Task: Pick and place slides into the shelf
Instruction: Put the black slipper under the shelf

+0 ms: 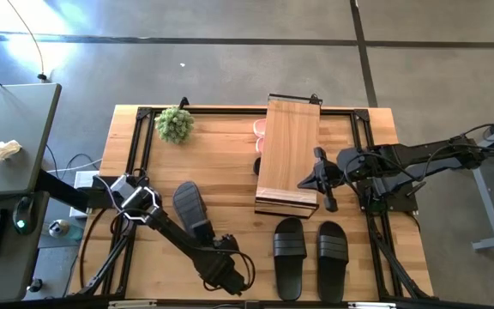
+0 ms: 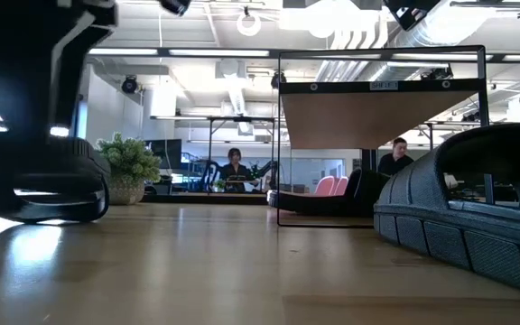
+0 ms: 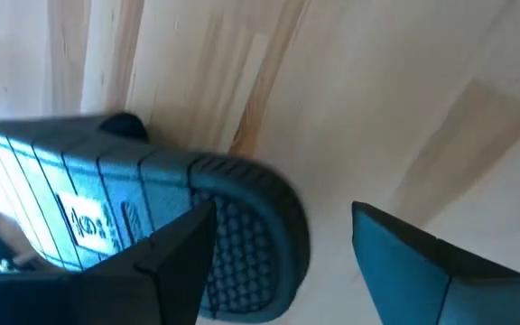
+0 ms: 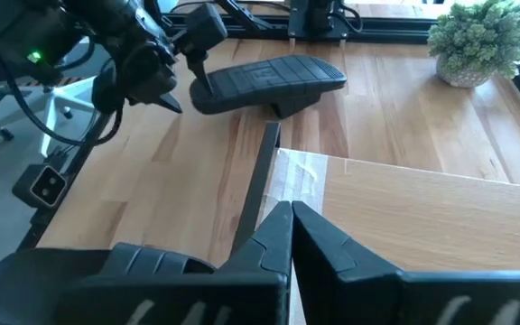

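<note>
While beside one shelf, three black slides.

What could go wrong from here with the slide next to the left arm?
The left gripper stands open right at the end of the black slide; pulling away carelessly could nudge it. The shut right gripper hovers at the edge of the shelf, so a swing might bump it.

Two dark jointed arms with looping black cables; left arm has a silver, screwed joint block, and its claw ends in dark wedge-shaped fingers.
</note>
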Robot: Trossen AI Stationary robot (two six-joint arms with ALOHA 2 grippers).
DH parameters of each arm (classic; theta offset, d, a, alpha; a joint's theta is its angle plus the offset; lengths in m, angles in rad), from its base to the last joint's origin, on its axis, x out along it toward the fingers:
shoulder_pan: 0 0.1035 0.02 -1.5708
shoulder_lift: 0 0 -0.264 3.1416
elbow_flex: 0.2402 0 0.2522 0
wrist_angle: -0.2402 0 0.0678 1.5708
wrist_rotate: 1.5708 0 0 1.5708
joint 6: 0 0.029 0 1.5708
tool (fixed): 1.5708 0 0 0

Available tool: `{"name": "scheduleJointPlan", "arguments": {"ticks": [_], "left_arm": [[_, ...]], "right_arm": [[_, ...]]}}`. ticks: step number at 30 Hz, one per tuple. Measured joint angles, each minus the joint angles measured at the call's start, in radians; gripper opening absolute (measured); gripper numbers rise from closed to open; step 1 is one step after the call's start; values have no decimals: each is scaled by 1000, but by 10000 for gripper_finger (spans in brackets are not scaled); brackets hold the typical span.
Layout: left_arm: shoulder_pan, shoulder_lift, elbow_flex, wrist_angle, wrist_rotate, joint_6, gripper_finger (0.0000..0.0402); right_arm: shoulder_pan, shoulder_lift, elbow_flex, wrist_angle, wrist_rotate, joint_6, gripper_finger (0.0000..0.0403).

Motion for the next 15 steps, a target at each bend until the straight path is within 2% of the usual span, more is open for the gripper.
{"name": "scheduleJointPlan", "arguments": {"ticks": [5, 15], "left_arm": [[1, 0, -54, -2, 19, -46, 234], [0, 0, -54, -1, 52, -113, 190]], "right_arm": [[0, 0, 0, 4, 28, -5, 1], [0, 0, 0, 10, 44, -7, 1]]}}
